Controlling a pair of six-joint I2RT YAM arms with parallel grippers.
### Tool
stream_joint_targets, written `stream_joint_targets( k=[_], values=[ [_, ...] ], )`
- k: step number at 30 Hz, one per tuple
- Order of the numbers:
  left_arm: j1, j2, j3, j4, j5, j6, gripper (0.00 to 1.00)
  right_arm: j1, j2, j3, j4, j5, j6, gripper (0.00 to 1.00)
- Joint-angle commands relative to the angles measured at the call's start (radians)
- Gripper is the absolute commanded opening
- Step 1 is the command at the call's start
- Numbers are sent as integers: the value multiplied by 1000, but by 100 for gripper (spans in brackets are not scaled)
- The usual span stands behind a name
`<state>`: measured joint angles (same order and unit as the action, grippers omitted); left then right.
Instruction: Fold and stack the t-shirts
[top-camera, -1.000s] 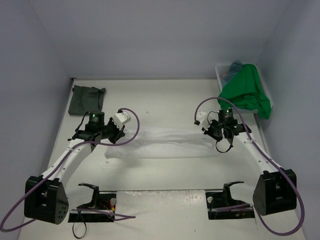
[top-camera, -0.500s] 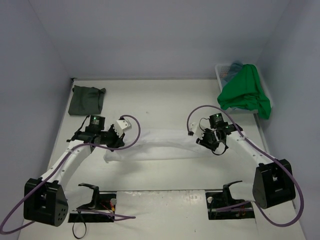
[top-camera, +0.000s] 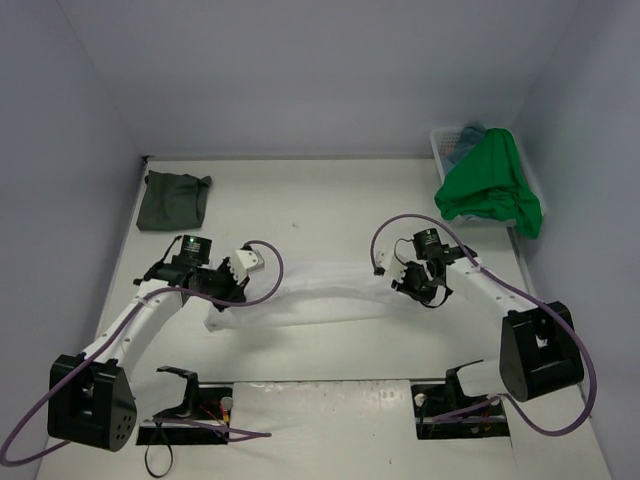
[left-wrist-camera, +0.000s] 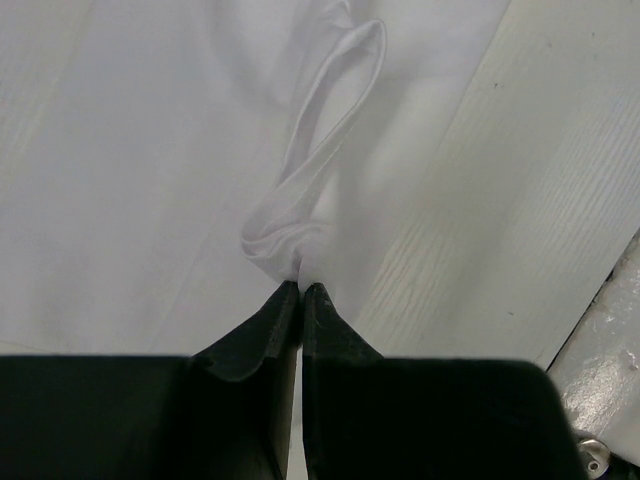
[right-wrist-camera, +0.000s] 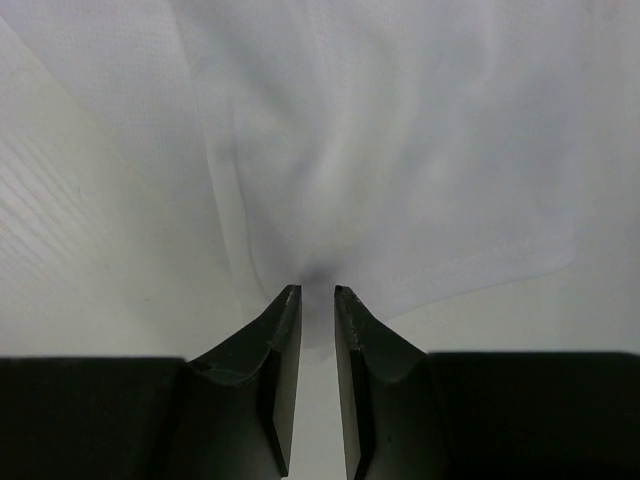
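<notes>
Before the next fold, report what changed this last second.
The left gripper and right gripper drew back toward the near side, the right also inward, and the white t-shirt shifted nearer with them. The left stayed shut on its edge. The right's jaws stand narrowly apart with cloth at the tips; grip unclear. The dark grey-green t-shirt, bright green t-shirt and basket did not move.

Wht tee (top-camera: 320, 288), brt-green tee (top-camera: 490, 185), dk grey-green tee (top-camera: 175, 200) — wht basket (top-camera: 441, 152)
</notes>
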<state>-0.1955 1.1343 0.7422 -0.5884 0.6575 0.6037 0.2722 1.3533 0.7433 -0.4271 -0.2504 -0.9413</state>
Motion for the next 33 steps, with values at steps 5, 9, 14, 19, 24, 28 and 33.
stream_joint_targets(
  k=[5, 9, 14, 19, 24, 28, 33],
  values=[
    [-2, -47, -6, -30, 8, 62, 5, 5, 44, 4, -7, 0, -10, 27],
    [-2, -25, 0, -31, 8, 64, 6, 5, 64, 11, -7, 2, -16, 31],
    [-2, 2, 16, -42, -7, 85, 20, 7, 87, 10, -9, 13, -31, 27],
    [-2, 13, 11, -47, -45, 125, 23, 10, 144, -13, -7, 83, -66, 22],
    [-4, 39, 17, -86, -99, 189, 23, 12, 165, -15, 4, 126, -88, 22],
    [-2, 68, 25, -111, -131, 217, 23, 10, 179, 4, 4, 112, -82, 22],
    [-2, 162, 52, -134, -124, 214, 23, 12, 194, 16, 5, 114, -80, 23]
  ],
)
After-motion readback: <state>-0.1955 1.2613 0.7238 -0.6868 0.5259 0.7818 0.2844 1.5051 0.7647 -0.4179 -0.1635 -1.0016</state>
